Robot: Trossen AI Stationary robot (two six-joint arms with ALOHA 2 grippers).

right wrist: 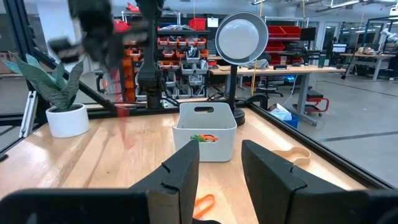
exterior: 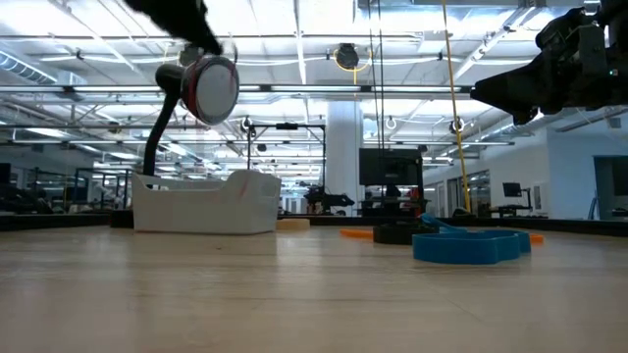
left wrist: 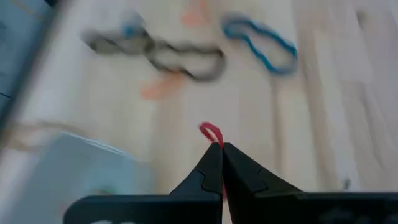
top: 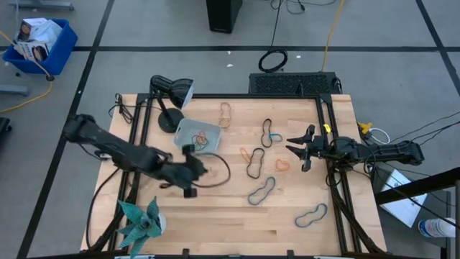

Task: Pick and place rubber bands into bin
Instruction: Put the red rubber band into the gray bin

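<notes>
2 arms over a wood table [top: 215, 216]. Left gripper [top: 195, 168] sits just below the bin [top: 188, 131] in the high view, jaws pinched together on a red band [left wrist: 211, 132]; a short red loop sticks out past the tips in the left wrist view. In the right wrist view the same band [right wrist: 122, 107] hangs down from that gripper, off the table, blurred.

Right gripper [top: 300, 149] hovers near the table's right side, jaws apart, nothing between them. Nearest band is a blue one, just left of it, not touching.

Bin is in the upper-left part of the table, next to the desk lamp [top: 171, 91]. Inside it: a few bands, orange and green [right wrist: 202, 137] seen thru the front wall.

Loose bands on the wood, approx:
- tan [top: 226, 112], top centre
- black/blue [top: 268, 132], right of bin
- orange [top: 246, 153] touching a black one [top: 256, 165], mid table
- grey-blue [top: 262, 191], lower centre
- blue [top: 311, 215], lower right

Plant in a white pot [top: 141, 222] at the lower-left corner. Blue crate [top: 43, 43] on the floor, well off the table.
</notes>
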